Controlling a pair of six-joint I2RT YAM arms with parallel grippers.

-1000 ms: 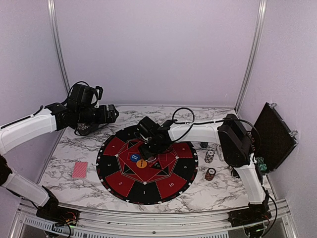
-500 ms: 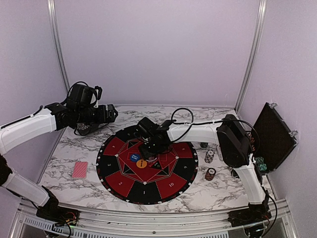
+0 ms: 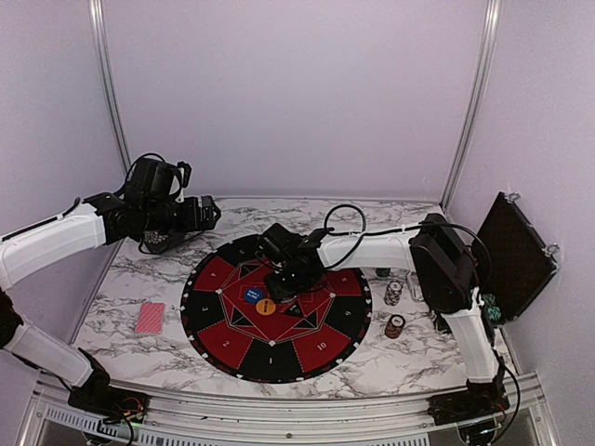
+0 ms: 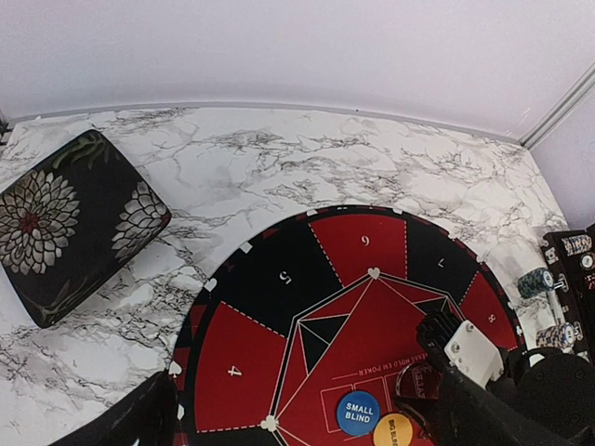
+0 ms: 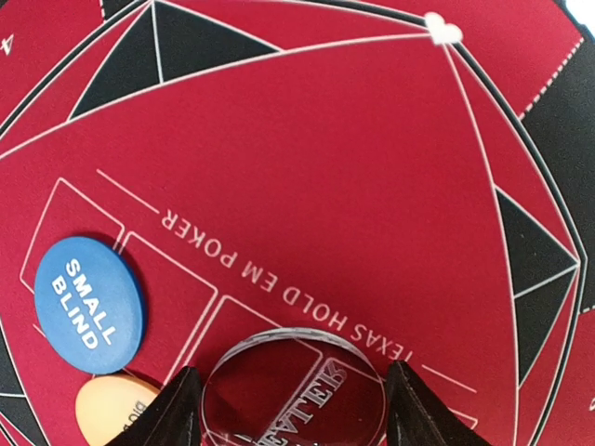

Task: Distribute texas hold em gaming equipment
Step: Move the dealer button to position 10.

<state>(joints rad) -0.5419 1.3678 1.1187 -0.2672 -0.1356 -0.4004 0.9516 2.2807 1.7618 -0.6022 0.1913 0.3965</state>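
Jaws of the right gripper (image 5: 293, 372) are set partway apart on either side of a clear round disc (image 5: 296, 401). The disc lies flat on the red centre of the round mat (image 3: 223, 344), just below the printed words TEXAS HOLD EM POKER. Both fingers (image 5: 183, 409) are seen right at the disc's rim; whether it is actually pinched cannot be told.

In the right wrist view, a blue disc (image 5: 90, 304) marked SMALL BLIND is found at 9 o'clock of the clear disc, near it but apart. An orange disc (image 5: 113, 409) is seen at 6 o'clock of the blue one, just beside it.

Small stacks of striped poker chips (image 3: 394, 293) are seen on the marble table (image 3: 400, 362) at 3 o'clock of the mat, just off its edge. Red-backed playing cards (image 3: 150, 317) are laid face down at 9 o'clock of the mat, apart from it. A black case (image 3: 516, 255) is tilted up at the table's 3 o'clock edge.

The left gripper (image 3: 209, 212) is held in the air at about 11 o'clock of the mat, its jaws spread wide with nothing between them. A black flowered pad (image 4: 70, 223) lies on the table at 10 o'clock of the mat, below that arm.
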